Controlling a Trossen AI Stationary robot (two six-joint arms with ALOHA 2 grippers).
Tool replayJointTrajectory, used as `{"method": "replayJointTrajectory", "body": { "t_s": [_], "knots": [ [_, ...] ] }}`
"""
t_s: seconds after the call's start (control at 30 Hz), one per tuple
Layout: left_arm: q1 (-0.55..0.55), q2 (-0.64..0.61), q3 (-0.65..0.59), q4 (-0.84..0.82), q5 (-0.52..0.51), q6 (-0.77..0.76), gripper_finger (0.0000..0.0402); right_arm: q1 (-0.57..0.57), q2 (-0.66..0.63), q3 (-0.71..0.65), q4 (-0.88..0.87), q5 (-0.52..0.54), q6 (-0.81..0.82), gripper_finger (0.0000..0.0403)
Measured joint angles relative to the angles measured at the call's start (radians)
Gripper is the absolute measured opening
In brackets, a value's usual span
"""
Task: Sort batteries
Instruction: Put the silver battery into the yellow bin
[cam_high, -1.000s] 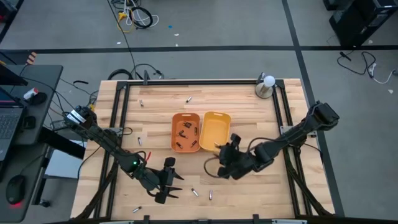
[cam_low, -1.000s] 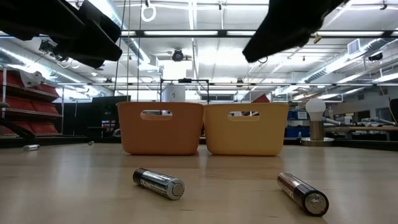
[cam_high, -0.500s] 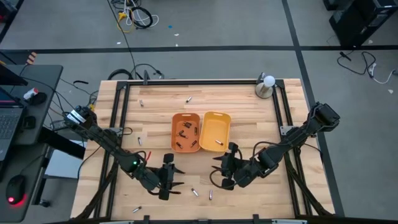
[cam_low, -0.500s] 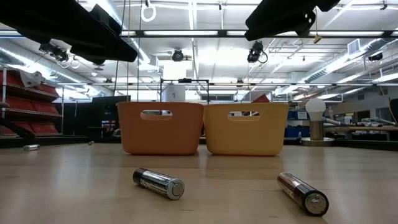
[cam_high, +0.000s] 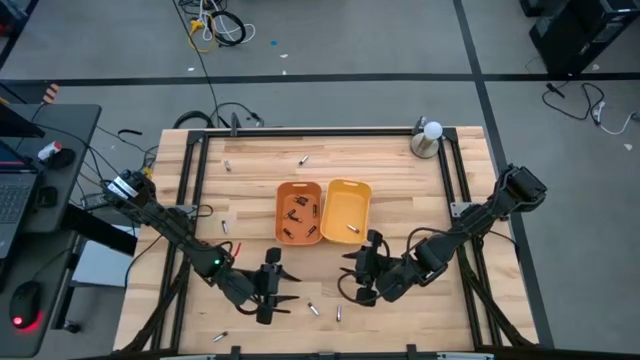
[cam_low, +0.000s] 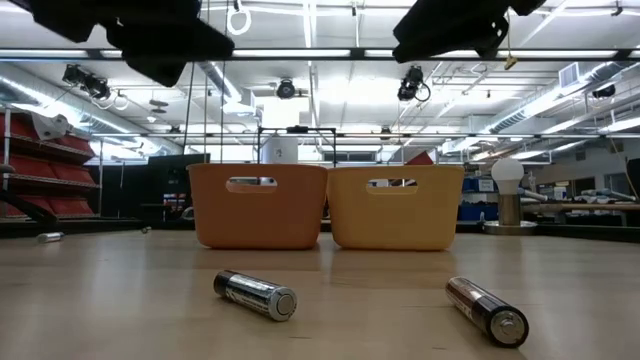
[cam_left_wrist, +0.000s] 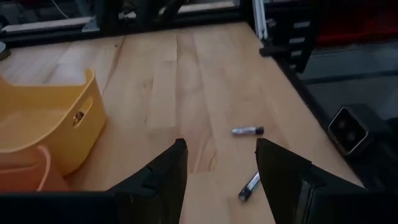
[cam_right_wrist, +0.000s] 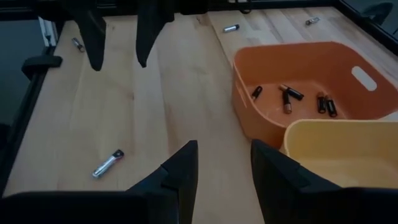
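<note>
Your left gripper (cam_high: 275, 291) and right gripper (cam_high: 358, 277) both hang empty with jaws parted, low centre of the high view, flanking two loose batteries (cam_high: 313, 309) on the table (cam_high: 400, 190). Orange bin (cam_high: 298, 211) holds several, yellow bin (cam_high: 346, 210) one (bins side by side, centre). Nothing blocks the loose pair; strays sit upper left.

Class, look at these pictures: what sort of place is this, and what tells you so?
Probably a robotics lab or workshop: ceiling strip lights, storage shelves, and loose cables on the floor.
</note>
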Motion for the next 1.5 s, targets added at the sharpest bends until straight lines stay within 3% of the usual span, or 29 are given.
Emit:
{"method": "replayJointTrajectory", "body": {
  "t_s": [0.23,0.4,0.67,1.0,1.13,1.23,1.5],
  "knots": [
    [0.0,0.063,0.0,0.035,0.002,0.003,0.0186,0.025,0.0,0.0,0.032,-0.01,-0.068,0.0134],
    [0.0,0.151,0.0,0.111,0.007,0.002,0.0186,0.04,0.0,0.0,0.015,-0.093,-0.096,0.013],
    [0.028,0.251,0.0,0.292,0.182,0.023,0.0186,0.081,0.0,0.0,0.043,-0.152,-0.092,0.0126],
    [0.055,0.287,0.0,0.371,0.21,0.032,0.0186,0.117,0.001,0.0,-0.007,-0.143,0.125,0.0125],
    [0.054,0.287,0.0,0.367,0.211,0.056,0.0186,0.136,0.067,-0.026,-0.011,-0.179,0.159,0.0125],
    [0.057,0.287,0.0,0.362,0.212,0.083,0.0186,0.143,0.156,-0.027,0.088,-0.238,0.122,0.0125],
    [0.096,0.287,0.0,0.368,0.212,0.093,0.0186,0.133,0.28,-0.001,0.306,-0.244,-0.103,0.0125]
  ]
}}
